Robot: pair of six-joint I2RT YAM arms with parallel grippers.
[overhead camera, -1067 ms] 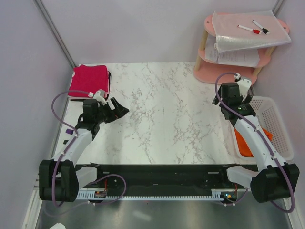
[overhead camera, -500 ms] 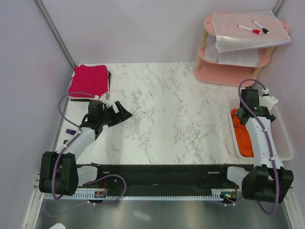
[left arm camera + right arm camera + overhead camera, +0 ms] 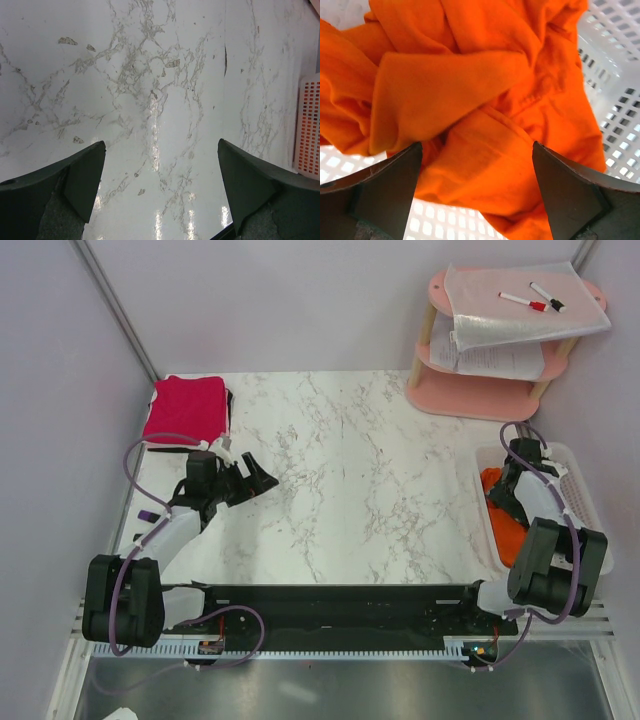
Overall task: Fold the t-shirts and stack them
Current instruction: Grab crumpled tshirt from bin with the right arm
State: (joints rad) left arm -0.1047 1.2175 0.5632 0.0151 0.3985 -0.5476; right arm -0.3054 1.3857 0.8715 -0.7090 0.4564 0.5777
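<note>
right tool [image 3: 476,150] spread wide above orange t-shirt [image 3: 445,90] in basket [image 3: 620,60], left tool [image 3: 161,150] also released

Glossy marble-look table [image 3: 160,75], matt orange cloth [image 3: 485,100], seemingly plastic basket [image 3: 615,60]

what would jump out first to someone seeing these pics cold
The bright orange t-shirt grabs the eye: it lies crumpled in the white basket at the right edge of the table, with the right gripper open over it. Next comes the folded magenta t-shirt in the far left corner. At far right, the pink shelf holds papers and markers.
</note>
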